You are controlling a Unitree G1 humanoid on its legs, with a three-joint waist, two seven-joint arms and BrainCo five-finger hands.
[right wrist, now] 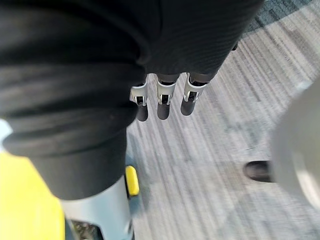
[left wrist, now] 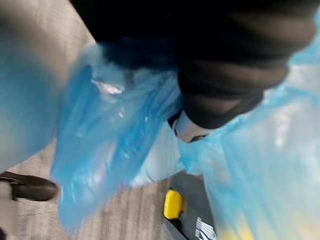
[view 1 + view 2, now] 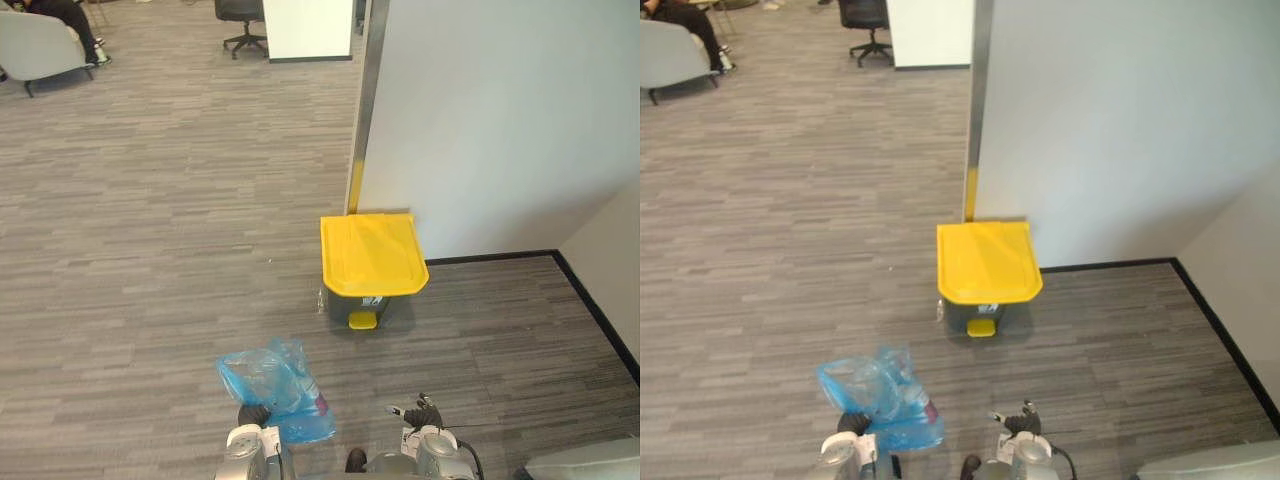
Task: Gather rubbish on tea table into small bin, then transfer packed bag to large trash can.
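Note:
A blue plastic bag (image 3: 275, 385) with rubbish inside hangs from my left hand (image 3: 255, 413) low in the eye views; the hand is shut on the bag's gathered top. Close up, the blue film (image 2: 115, 145) wraps around the hand's dark cover (image 2: 225, 75). The large trash can (image 3: 372, 252), grey with a closed yellow lid and a yellow pedal (image 3: 363, 319), stands ahead against the wall. It is a short way beyond the bag and to its right. My right hand (image 3: 420, 413) is held low beside the left one, its fingers (image 1: 164, 102) straight and holding nothing.
A white wall (image 3: 500, 120) with a metal corner post (image 3: 365, 100) rises behind the can, and black skirting (image 3: 590, 305) runs along the right. Open grey floor (image 3: 150, 220) lies to the left. Far back are an office chair (image 3: 240, 25) and a seated person (image 3: 70, 25).

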